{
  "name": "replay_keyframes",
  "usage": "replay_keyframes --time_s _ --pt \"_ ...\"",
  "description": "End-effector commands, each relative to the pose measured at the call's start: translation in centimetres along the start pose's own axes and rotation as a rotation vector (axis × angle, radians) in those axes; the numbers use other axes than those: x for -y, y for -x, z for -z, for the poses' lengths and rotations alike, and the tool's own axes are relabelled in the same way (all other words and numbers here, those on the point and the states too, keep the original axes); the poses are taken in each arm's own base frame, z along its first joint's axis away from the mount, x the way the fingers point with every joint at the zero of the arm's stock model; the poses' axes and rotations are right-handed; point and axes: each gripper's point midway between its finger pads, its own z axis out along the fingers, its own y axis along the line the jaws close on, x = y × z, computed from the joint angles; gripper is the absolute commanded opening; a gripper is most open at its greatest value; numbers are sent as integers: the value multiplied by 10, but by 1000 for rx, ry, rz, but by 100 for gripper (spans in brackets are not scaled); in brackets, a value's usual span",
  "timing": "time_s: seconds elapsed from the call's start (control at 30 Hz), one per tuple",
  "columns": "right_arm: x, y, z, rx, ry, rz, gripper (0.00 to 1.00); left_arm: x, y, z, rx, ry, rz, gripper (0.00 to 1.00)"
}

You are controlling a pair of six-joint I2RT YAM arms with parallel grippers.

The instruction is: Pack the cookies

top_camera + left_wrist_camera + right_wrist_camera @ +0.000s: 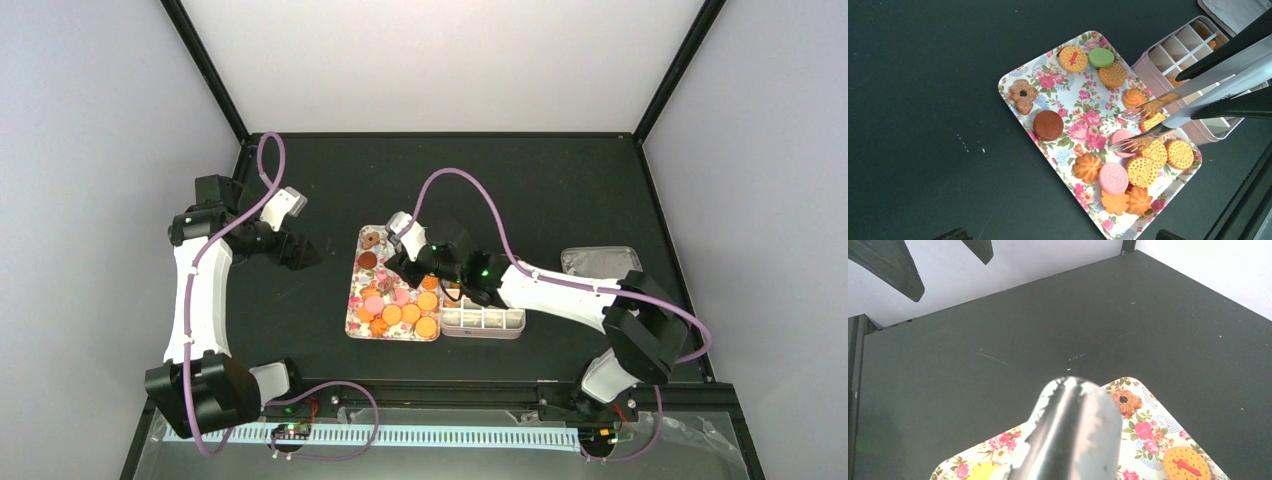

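Cookies [1140, 170]: loose on floral tray [1083, 95] beside divider box [1148, 75] on counter [923, 100]; right jaws part-closed on metal tongs [1198, 82] poised above the cookies, so advise gentle squeeze, level lift; left jaws wide open, empty.

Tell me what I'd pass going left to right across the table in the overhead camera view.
Left gripper → flowered tray with the cookies → divided box → grey lid. The right gripper, clamped on tongs, overlaps the tray, so it's omitted.
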Motion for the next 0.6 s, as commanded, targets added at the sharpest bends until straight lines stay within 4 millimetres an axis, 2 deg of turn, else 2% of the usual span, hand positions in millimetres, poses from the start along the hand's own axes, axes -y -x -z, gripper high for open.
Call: replay_keyframes --time_s 0.0,0.23,0.33,0.43,0.57 --pt "-1 6 -6 34 -8 -16 36 4 10 13 22 20 -47 99" --pt "-4 -13 -12 -5 4 -35 36 5 9 13 21 18 -50 99" --pt "0 -17 -12 -15 -23 -36 35 5 9 13 21 18 -50 99" --pt "6 -17 -8 -19 -56 -23 30 5 9 13 21 18 -50 99" --pt "8 -8 -4 -11 -71 -24 15 5 9 13 22 18 -49 99"
